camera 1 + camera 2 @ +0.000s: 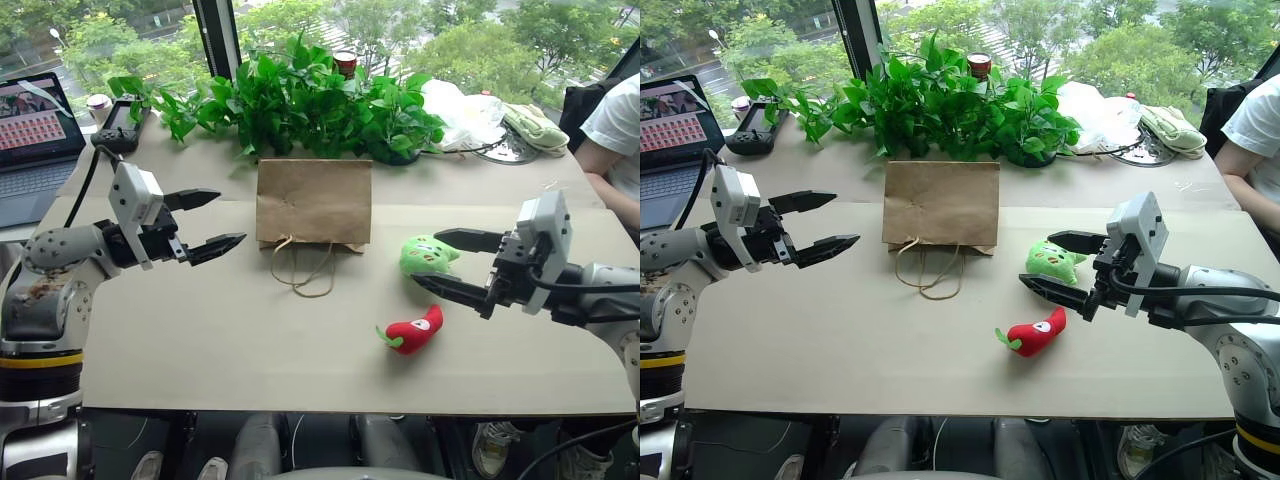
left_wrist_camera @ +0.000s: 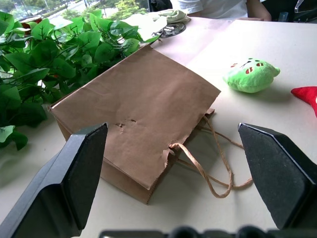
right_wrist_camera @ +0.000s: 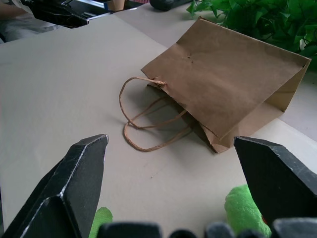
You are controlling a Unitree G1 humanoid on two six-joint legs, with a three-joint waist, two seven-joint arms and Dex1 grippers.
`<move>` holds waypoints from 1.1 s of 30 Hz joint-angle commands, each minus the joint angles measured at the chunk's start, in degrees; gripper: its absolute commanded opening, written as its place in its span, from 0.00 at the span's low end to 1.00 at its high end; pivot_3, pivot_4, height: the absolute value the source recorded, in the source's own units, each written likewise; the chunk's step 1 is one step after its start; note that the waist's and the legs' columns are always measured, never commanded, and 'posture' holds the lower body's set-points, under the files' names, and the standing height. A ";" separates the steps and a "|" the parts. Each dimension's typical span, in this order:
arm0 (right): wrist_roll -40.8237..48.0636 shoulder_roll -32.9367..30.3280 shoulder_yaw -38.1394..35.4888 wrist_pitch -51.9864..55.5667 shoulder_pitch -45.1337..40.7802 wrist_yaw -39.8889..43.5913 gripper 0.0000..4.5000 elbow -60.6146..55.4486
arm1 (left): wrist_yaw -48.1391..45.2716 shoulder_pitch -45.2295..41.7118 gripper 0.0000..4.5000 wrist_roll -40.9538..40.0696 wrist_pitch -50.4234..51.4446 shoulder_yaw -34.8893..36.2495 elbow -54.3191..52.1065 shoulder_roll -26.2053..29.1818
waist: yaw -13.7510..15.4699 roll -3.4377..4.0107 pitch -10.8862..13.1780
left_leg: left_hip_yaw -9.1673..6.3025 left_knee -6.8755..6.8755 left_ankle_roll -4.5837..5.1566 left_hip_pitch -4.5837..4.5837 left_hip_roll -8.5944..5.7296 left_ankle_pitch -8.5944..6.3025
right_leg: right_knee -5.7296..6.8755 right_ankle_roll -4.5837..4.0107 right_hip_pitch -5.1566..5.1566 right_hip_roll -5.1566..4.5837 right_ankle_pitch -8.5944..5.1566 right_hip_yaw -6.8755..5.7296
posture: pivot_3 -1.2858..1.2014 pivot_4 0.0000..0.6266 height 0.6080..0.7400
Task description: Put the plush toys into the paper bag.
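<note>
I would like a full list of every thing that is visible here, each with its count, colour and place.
paper bag: one, brown, lying flat mid-table, twine handles toward the robot
green plush toy: one, light green, right of the bag, below the right gripper's fingers
red chili plush toy: one, red with green stem, nearer the robot than the green toy
leafy plants: one cluster, green, behind the bag
white plastic bag: one, white, right of the plants
laptop: one, dark, open, far left
handheld controller: one, black, beside the laptop
person: one, white sleeve, far right
left gripper: black fingers, open, left of the bag
right gripper: black fingers, open above the table near the green toy
</note>
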 commanded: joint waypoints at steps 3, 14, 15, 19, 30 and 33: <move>-0.56 0.29 0.03 -2.37 -0.28 -0.76 1.00 -0.56 | -2.50 -3.33 1.00 0.05 -1.44 -0.24 4.41 0.94 | 0.03 0.00 0.00 | -0.01 0.01 0.00 0.00 0.00 0.00 | 0.01 0.00 0.00 0.00 0.00 -0.02 | 0.52 0.24 1.00; 0.20 0.61 1.53 -1.57 0.61 -4.52 1.00 -3.67 | -5.37 -22.12 1.00 28.26 -49.27 -18.42 45.65 -4.48 | 0.82 0.01 -0.01 | 0.03 0.23 0.06 -0.31 -0.02 -0.03 | -0.03 -0.04 -0.06 -0.01 0.00 -0.27 | 0.52 0.24 1.00; 0.35 0.65 1.55 -1.43 0.91 -5.05 1.00 -4.26 | -4.42 -23.76 1.00 30.16 -53.31 -19.63 48.68 -5.60 | 0.98 0.00 -0.01 | 0.04 0.26 0.07 -0.37 -0.03 -0.03 | -0.04 -0.04 -0.09 0.00 0.00 -0.30 | 0.52 0.24 1.00; 1.15 1.02 1.30 -0.92 2.20 -7.26 1.00 -6.44 | 0.33 -28.52 1.00 35.82 -64.71 -23.07 57.53 -9.52 | 1.40 0.00 -0.02 | 0.05 0.34 0.24 -0.51 -0.02 -0.13 | -0.21 -0.03 -0.08 0.00 0.01 -0.35 | 0.52 0.24 1.00; 2.59 2.02 0.12 -1.10 5.46 -12.32 1.00 -9.38 | 5.38 -34.25 1.00 39.98 -73.44 -25.61 69.31 -18.00 | 1.19 -0.02 -0.03 | -0.08 0.37 0.30 -0.53 -0.03 -0.17 | -0.27 0.01 -0.02 0.02 0.03 -0.37 | 0.52 0.24 1.00; 2.64 1.88 0.24 -1.37 5.56 -12.96 1.00 -9.32 | 4.59 -34.37 1.00 38.92 -74.06 -25.05 69.91 -18.44 | 1.15 -0.02 -0.03 | -0.13 0.37 0.30 -0.52 -0.03 -0.17 | -0.25 0.01 -0.02 0.03 0.03 -0.37 | 0.52 0.24 1.00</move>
